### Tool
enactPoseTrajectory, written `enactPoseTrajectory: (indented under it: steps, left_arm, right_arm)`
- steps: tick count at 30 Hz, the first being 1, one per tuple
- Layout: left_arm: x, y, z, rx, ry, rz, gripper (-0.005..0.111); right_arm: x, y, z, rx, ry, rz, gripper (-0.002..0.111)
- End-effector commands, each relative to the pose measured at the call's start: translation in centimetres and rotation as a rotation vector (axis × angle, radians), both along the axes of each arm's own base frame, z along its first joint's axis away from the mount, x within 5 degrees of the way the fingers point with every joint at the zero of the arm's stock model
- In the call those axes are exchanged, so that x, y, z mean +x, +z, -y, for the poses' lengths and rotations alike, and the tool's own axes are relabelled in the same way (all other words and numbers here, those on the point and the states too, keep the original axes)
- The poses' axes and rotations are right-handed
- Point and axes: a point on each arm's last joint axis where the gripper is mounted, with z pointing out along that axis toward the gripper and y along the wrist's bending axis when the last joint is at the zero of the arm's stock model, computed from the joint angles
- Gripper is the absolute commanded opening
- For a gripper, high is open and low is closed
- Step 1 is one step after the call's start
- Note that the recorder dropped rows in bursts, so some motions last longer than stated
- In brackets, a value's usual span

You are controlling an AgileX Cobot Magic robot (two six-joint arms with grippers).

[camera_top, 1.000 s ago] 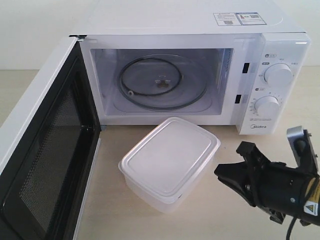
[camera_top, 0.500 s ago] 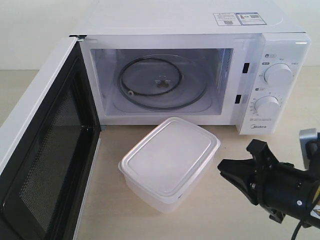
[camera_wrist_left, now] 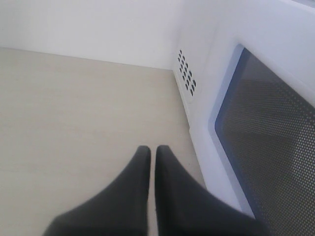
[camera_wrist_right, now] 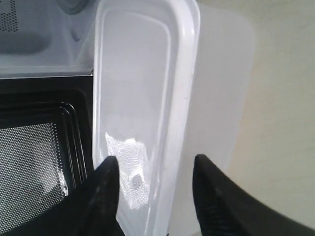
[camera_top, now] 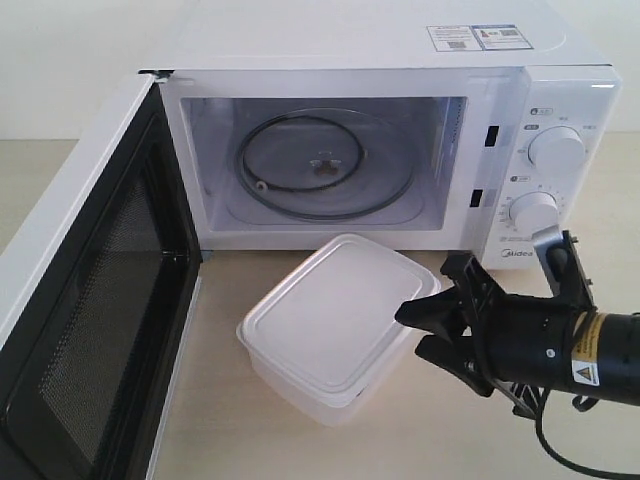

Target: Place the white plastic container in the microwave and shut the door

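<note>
The white plastic container (camera_top: 335,320) stands lidded on the table in front of the microwave (camera_top: 380,40), whose cavity with the glass turntable (camera_top: 320,165) shows. The door (camera_top: 90,300) hangs wide open at the left, black mesh face inward. My right gripper (camera_top: 408,330) is open at the container's right side. In the right wrist view the right gripper (camera_wrist_right: 153,160) straddles the rim of the container (camera_wrist_right: 133,88), one finger over the lid, the other beside the wall. My left gripper (camera_wrist_left: 152,149) is shut on nothing, next to the outer window of the door (camera_wrist_left: 275,147).
The microwave's two dials (camera_top: 555,150) face front at the right. Vent holes (camera_wrist_left: 186,73) mark the microwave's side near the left gripper. Bare light wood table (camera_top: 230,440) lies between the door and the container.
My right gripper has swung left from the table's right edge up to the container, and its jaws have spread wide around the container's rim. The container and the door have not moved.
</note>
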Motion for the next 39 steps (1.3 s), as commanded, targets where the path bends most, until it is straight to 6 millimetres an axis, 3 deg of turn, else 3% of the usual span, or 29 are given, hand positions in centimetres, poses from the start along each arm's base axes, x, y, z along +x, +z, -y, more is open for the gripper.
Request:
enactPoseTrajectory:
  steps: [1, 10, 23, 25, 28, 34, 37, 39]
  left_arm:
    - [0.0, -0.1, 0.0, -0.013, 0.003, 0.004, 0.004]
    - [0.0, -0.1, 0.0, -0.013, 0.003, 0.004, 0.004]
    - [0.0, -0.1, 0.0, -0.013, 0.003, 0.004, 0.004]
    - [0.0, -0.1, 0.0, -0.013, 0.003, 0.004, 0.004]
    - [0.0, -0.1, 0.0, -0.013, 0.003, 0.004, 0.004]
    - [0.0, -0.1, 0.0, -0.013, 0.003, 0.004, 0.004]
    - [0.0, -0.1, 0.0, -0.013, 0.003, 0.002, 0.004]
    - [0.0, -0.1, 0.0, -0.013, 0.003, 0.002, 0.004]
  right_arm:
    - [0.2, 0.0, -0.5, -0.022, 0.004, -0.031, 0.046]
    - [1.0, 0.5, -3.3, -0.104, 0.024, -0.038, 0.046]
    - [1.2, 0.0, -2.7, -0.162, -0.043, -0.092, 0.045]
    - [1.2, 0.1, -2.8, -0.155, -0.039, -0.087, 0.038]
    - [1.2, 0.1, -2.8, -0.148, -0.037, -0.083, 0.016]
    - [1.2, 0.1, -2.8, -0.169, -0.009, -0.049, 0.015]
    - [1.2, 0.1, -2.8, -0.181, 0.003, -0.033, 0.0]
    - [1.2, 0.1, -2.8, -0.193, 0.015, -0.018, 0.0]
